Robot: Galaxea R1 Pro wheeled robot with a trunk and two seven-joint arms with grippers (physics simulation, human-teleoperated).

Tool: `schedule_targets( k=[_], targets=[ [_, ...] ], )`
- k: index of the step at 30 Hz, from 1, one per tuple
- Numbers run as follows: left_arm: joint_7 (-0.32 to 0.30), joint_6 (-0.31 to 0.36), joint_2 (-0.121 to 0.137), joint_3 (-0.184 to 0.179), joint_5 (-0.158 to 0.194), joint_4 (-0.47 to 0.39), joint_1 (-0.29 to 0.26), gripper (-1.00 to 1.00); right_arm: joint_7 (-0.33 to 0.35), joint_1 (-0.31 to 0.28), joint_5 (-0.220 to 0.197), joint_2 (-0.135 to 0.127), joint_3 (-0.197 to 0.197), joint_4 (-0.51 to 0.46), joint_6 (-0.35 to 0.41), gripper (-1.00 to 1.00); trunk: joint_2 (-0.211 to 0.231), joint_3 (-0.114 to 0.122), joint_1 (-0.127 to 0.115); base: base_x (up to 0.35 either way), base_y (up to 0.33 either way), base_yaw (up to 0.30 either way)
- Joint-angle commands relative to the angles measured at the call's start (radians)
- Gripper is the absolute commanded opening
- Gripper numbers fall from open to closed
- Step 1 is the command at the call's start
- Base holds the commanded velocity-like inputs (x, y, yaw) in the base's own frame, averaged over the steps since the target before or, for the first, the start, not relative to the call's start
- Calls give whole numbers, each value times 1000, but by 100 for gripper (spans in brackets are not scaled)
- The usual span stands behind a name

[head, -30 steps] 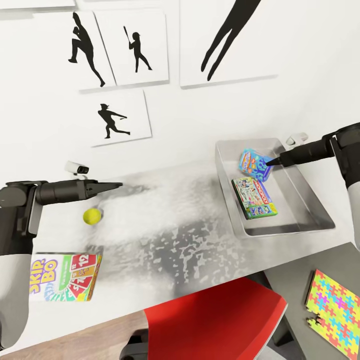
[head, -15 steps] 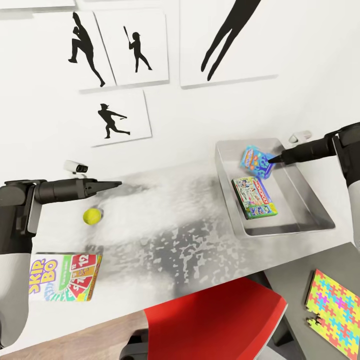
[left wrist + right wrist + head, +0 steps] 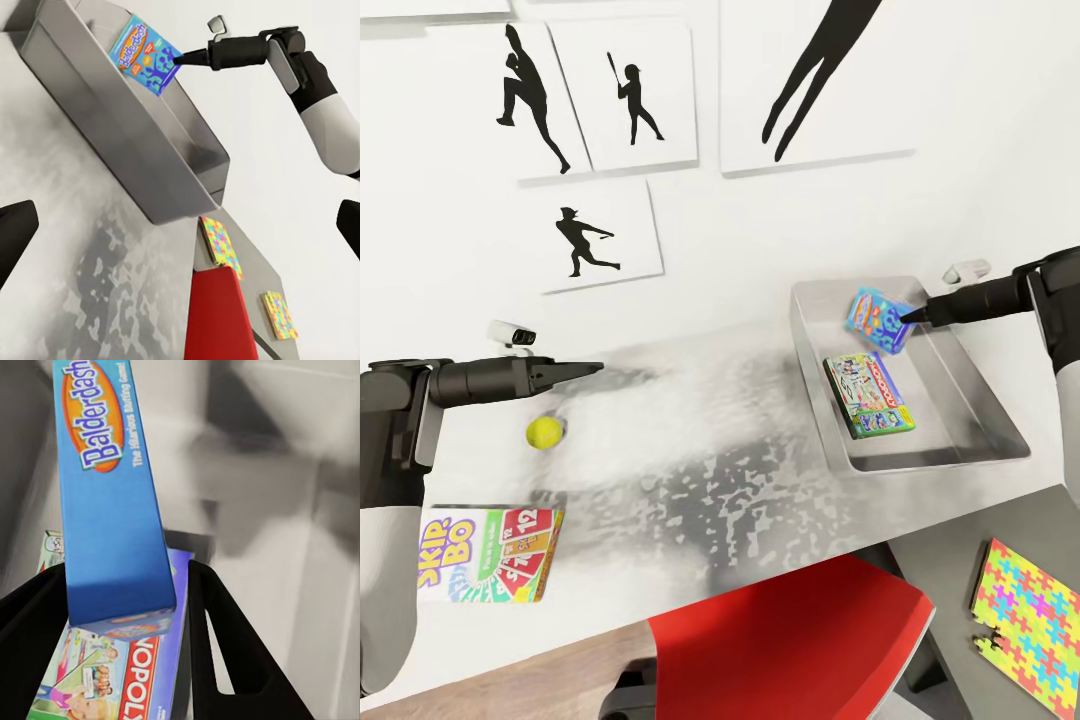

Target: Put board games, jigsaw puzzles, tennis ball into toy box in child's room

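The right pincer is clamped on the blue board game, holding it tilted over the far part of the toy box at the right of the table. The green-edged board game lies flat inside the box.

Risk: the grip sits at one edge of the blue box, so it may pivot or slip early. Released while tilted, it could land propped against the bin wall or on the green-edged game instead of flat.

The left pincer hovers beyond the tennis ball, with the SKIP-BO box nearer; the left wrist view shows its fingers set well apart.

The right wrist view shows the fingers flanking the blue box's lower edge. The left wrist view shows both jigsaw puzzles on the lower end section; the head view shows one clearly, the other not at all
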Motion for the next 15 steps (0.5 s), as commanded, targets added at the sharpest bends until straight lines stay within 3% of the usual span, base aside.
schedule_targets(
  k=[1,15],
  targets=[
    [-4,11,0,0,-1,0,-1,100,8,-1,8,0,-3,-1,4,-100,-2,-1,1,0,0,0],
    [-4,11,3,0,0,0,-4,100,10,5,7,0,-9,0,1,-100,-2,-1,1,0,0,0]
  ],
)
